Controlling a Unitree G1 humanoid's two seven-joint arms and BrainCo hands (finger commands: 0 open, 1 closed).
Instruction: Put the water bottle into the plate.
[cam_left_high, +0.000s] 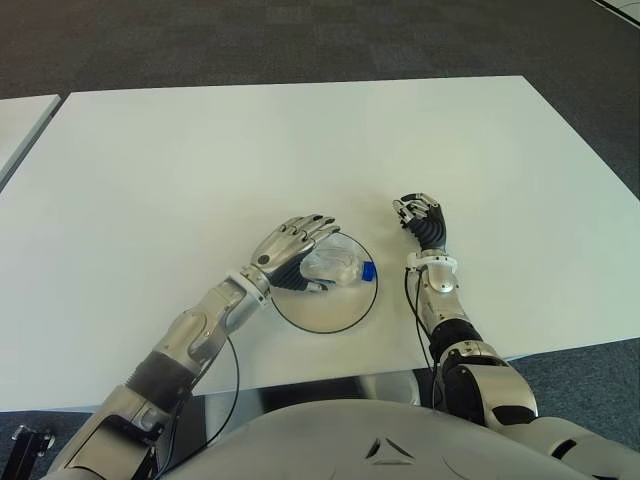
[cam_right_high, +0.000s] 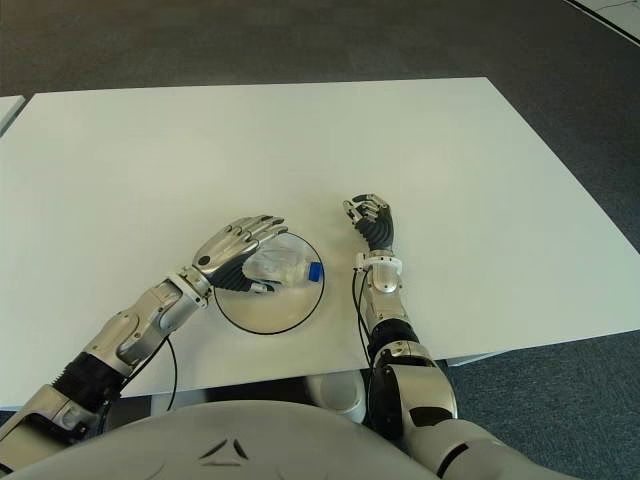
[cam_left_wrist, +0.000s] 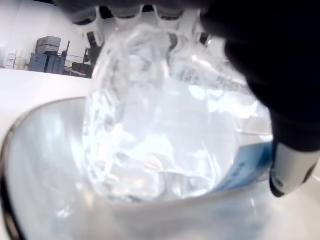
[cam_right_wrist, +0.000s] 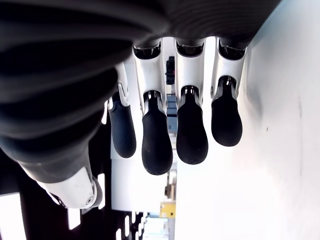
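A clear, crumpled water bottle (cam_left_high: 337, 266) with a blue cap (cam_left_high: 369, 271) lies on its side inside the round, dark-rimmed plate (cam_left_high: 330, 326) near the table's front edge. My left hand (cam_left_high: 300, 256) is over the bottle's left end, fingers stretched out flat above it and thumb low beside it, not closed around it. In the left wrist view the bottle (cam_left_wrist: 160, 135) fills the picture, lying in the plate (cam_left_wrist: 35, 170) with the thumb (cam_left_wrist: 290, 165) next to it. My right hand (cam_left_high: 421, 220) shows to the right of the plate, fingers (cam_right_wrist: 157, 145) curled and holding nothing.
The white table (cam_left_high: 300, 150) stretches far and wide around the plate. A second white table edge (cam_left_high: 20, 120) shows at the far left. Dark carpet lies beyond the table.
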